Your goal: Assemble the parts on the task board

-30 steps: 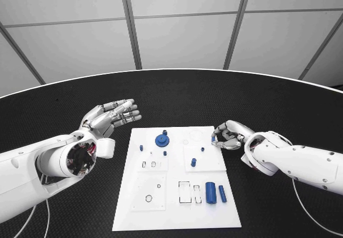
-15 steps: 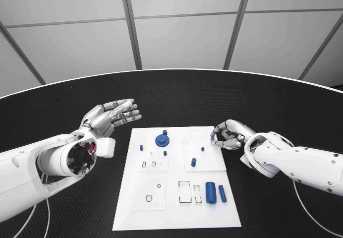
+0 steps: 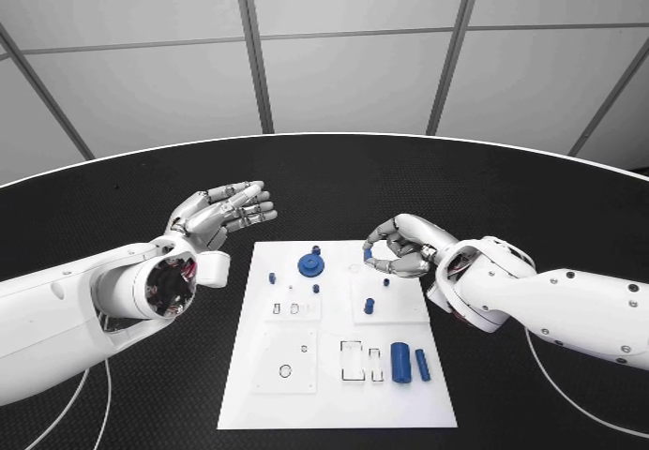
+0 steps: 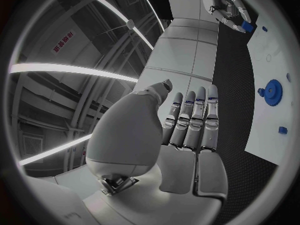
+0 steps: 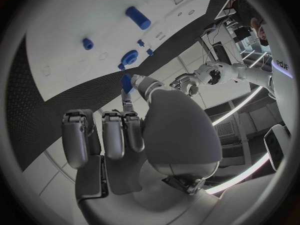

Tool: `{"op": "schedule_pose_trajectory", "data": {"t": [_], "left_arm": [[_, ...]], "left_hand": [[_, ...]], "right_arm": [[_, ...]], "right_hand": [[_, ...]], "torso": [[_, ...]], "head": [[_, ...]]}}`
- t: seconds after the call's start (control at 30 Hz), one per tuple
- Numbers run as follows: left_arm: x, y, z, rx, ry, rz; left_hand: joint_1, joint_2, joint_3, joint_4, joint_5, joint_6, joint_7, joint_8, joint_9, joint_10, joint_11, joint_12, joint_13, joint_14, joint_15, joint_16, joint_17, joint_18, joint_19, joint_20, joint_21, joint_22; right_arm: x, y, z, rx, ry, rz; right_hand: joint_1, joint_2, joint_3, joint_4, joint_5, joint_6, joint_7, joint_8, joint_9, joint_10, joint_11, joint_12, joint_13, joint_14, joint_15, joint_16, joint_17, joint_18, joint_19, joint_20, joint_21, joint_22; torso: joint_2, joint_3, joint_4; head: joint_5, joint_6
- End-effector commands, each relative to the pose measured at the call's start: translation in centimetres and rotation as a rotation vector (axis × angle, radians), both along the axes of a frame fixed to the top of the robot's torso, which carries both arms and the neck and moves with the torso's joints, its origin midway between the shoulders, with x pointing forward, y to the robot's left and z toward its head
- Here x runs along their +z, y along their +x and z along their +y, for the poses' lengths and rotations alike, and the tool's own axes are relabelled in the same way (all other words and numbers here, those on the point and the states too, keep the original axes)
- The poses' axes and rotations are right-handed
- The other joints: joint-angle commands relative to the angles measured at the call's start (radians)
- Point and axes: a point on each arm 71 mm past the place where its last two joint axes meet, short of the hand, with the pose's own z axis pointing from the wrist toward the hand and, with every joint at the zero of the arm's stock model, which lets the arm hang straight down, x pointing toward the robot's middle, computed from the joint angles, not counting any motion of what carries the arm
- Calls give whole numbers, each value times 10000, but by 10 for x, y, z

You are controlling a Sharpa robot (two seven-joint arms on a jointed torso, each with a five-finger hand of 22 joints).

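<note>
The white task board (image 3: pixel 324 394) lies in the middle of the table. On it I see a blue gear disc (image 3: pixel 309 266), a few small blue pegs such as one (image 3: pixel 368 305) mid-board, and a thick blue cylinder (image 3: pixel 399 361) beside a slim one (image 3: pixel 422 364) at the near right. My right hand (image 3: pixel 403 246) hovers over the board's far right part and pinches a small blue part (image 3: pixel 367 253) between thumb and finger; the same part (image 5: pixel 127 82) shows in the right wrist view. My left hand (image 3: pixel 225 212) is raised off the board's far left corner, fingers straight, holding nothing.
Black table (image 3: pixel 122 202) surrounds the board, with its pale curved edge at the back. Empty cut-outs (image 3: pixel 351 361) sit in the board's near half. The left wrist view shows the gear disc (image 4: pixel 273 91) and my right hand (image 4: pixel 228 7) beyond.
My right hand has moved left, from the board's right edge to above its far right area, with the blue part pinched. My left hand has stayed put.
</note>
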Motion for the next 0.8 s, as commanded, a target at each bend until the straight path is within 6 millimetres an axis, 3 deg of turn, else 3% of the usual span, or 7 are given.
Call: {"op": "schedule_pose_trajectory", "data": {"t": [0.03,0.13,0.37,0.47,0.8], "left_arm": [[-1,3,0,47,19,-7],[-2,7,0,90,39,-10],[-3,13,-1,154,42,11],[-4,14,-1,174,36,27],[-4,15,-4,132,17,38]], "left_hand": [[-45,-50,53,2,-30,-57,456,-46,-10,-75,6,-37,-5,-33,56,-39,9,118,-65,28,59,-16],[-45,-51,58,-4,-30,-57,454,-47,-10,-74,5,-35,-4,-32,56,-40,10,118,-65,29,59,-17],[-46,-51,63,-7,-30,-56,452,-47,-10,-72,4,-34,-4,-30,55,-41,11,118,-65,29,60,-17],[-46,-51,63,-7,-30,-56,452,-47,-10,-72,4,-34,-4,-30,55,-41,11,118,-65,29,60,-17],[-47,-51,68,-12,-30,-54,450,-46,-10,-70,2,-33,-3,-27,54,-41,12,118,-65,29,62,-17]], "right_arm": [[1,0,29,549,9,-33],[1,0,52,1034,-264,-286],[-9,-2,91,1805,-864,-510],[-21,-6,103,1989,-1043,-231],[-46,-15,123,2259,-1531,394]], "right_hand": [[-15,80,47,-4,32,82,8,59,71,1031,-76,54,2635,1038,-26,45,2625,-151,1022,-37,37,2635],[-18,94,70,-21,45,75,7,60,77,1031,-77,54,2635,1040,-15,47,2632,-151,1022,-28,37,2635],[-45,127,117,-44,103,44,20,55,91,1031,-67,54,2635,1040,3,47,2632,-151,1022,-11,37,2635],[-73,139,162,-79,203,15,31,54,108,1031,-57,54,2635,1040,18,47,2632,-151,1022,5,37,2635],[-97,133,179,-100,237,-18,43,45,114,1031,-48,54,2635,1040,29,47,2632,-151,1022,15,37,2635]], "torso": [[-106,-47,-2],[-157,-84,15],[-206,-127,48],[-197,-108,7],[-173,-87,36]], "head": [[202,-107],[321,-178],[590,-317],[712,-351],[836,-429]]}}
